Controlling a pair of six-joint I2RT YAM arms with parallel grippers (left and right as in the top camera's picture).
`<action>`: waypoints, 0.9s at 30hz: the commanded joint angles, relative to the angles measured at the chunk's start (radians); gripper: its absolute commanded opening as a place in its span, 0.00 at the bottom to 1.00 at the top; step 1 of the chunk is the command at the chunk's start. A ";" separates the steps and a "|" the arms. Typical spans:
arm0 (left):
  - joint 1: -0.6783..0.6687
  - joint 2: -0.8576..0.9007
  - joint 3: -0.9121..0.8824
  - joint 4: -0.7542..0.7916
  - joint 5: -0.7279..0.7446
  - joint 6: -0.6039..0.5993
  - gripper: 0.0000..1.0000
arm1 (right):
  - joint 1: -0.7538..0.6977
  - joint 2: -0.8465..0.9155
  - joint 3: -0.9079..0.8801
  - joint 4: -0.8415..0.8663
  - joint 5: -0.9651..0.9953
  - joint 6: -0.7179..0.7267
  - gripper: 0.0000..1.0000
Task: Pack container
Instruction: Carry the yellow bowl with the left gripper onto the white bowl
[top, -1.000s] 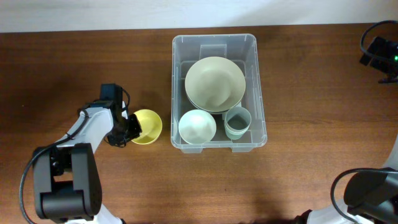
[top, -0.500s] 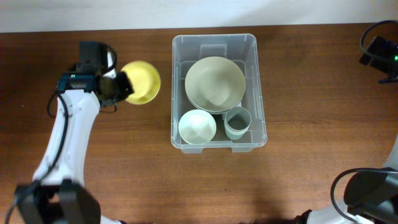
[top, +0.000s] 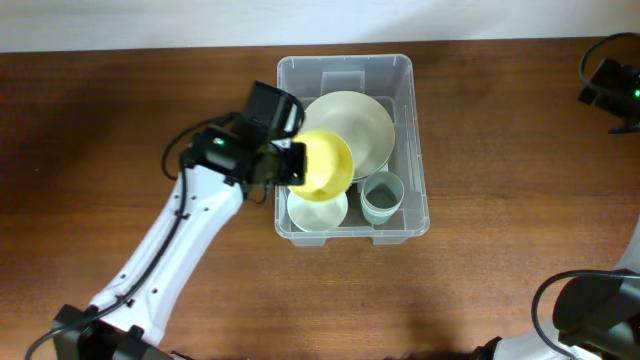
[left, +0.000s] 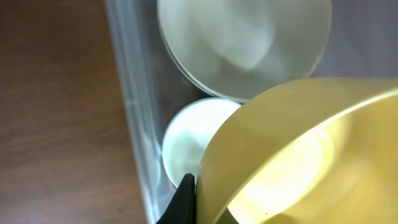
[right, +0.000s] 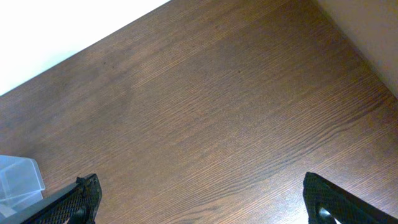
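Observation:
The container (top: 345, 62) is a clear plastic bin at the table's middle. Inside it lie a large pale green bowl (top: 365, 120), a white bowl (top: 318, 212) and a grey-green cup (top: 381, 197). My left gripper (top: 290, 163) is shut on the rim of a yellow bowl (top: 324, 165), holding it tilted over the bin's left side, above the white bowl. In the left wrist view the yellow bowl (left: 298, 155) fills the lower right, with one black finger (left: 184, 202) against its outer wall. My right gripper (right: 202, 199) stands open over bare wood.
The bin's clear left wall (left: 134, 112) runs down the left wrist view, with dark wooden table (left: 56, 112) beside it. A corner of the bin (right: 17, 177) shows at the right wrist view's lower left. The right arm (top: 606, 82) sits at the far right edge.
My left arm lifted the yellow bowl from the table left of the bin and swung it right, over the bin's interior. The right arm has not moved.

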 joint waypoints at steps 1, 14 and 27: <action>-0.021 0.035 -0.005 -0.021 -0.026 0.015 0.01 | 0.000 -0.001 0.003 0.001 -0.002 0.000 0.99; -0.016 0.054 -0.002 -0.022 -0.027 0.015 0.50 | 0.000 -0.001 0.003 0.001 -0.002 0.000 0.99; 0.385 0.054 0.084 0.142 -0.048 -0.043 0.52 | 0.000 -0.001 0.003 0.001 -0.002 0.000 0.99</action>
